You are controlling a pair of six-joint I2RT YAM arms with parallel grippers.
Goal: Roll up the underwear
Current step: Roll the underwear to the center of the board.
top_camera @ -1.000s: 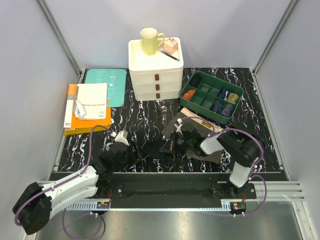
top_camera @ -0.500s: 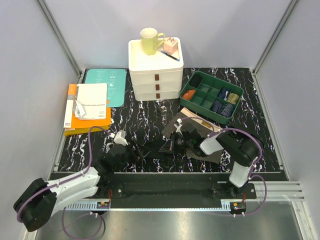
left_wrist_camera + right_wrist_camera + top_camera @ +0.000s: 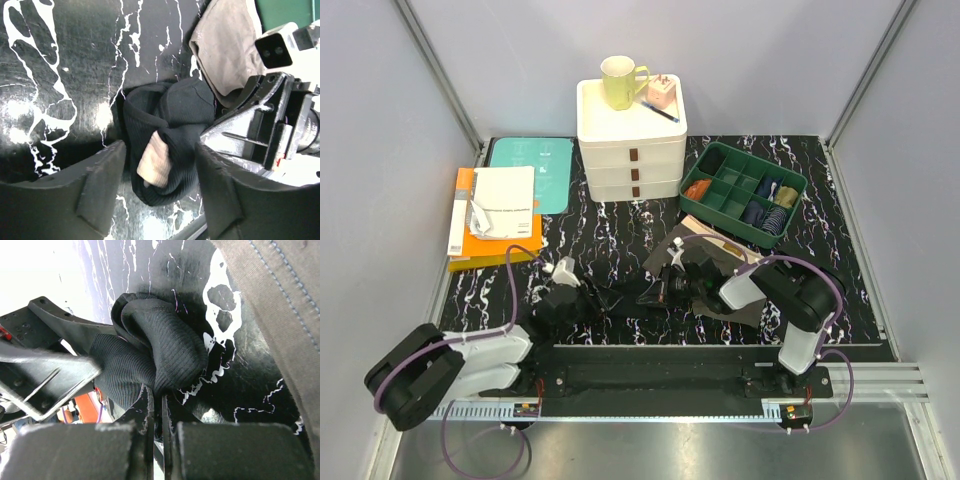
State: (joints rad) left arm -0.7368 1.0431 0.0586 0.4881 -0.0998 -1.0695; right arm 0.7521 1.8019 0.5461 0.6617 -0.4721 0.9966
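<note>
Black underwear (image 3: 175, 115): is bunched into a loose lump on the dark marbled surface (image 3: 610, 235), near its front edge and between the two arms.
Waistband (image 3: 152, 161): is seen as a beige strip at the near side of the lump, half wrapped in black ribbed cloth.
Left tool (image 3: 160, 146): is held open, with one of its fingers (image 3: 100, 190) set on either side of the lump. Whether the pads touch the cloth cannot be told.
Right tool (image 3: 157, 390): is closed, and a fold of the black cloth is pinched at its fingertips. The lump is met from the side opposite the left arm.
Olive-brown underwear (image 3: 225, 50): is laid flat on the surface just behind and to the right of the black lump. It is partly covered by the right arm in the overhead view, and its stitched hem is shown in the right wrist view.
Two garments: are seen just beside each other. Whether they touch cannot be told.
Green tray (image 3: 761, 163): is placed at the back right. It is divided into compartments, and small coloured bundles (image 3: 772, 192) are held in several of them.
White drawer unit (image 3: 632, 150): is set at the back centre, and a yellow-green mug (image 3: 619, 82) is stood upright on top of it.
Books (image 3: 495, 215): are stacked at the left edge of the surface, well apart from both garments.
</note>
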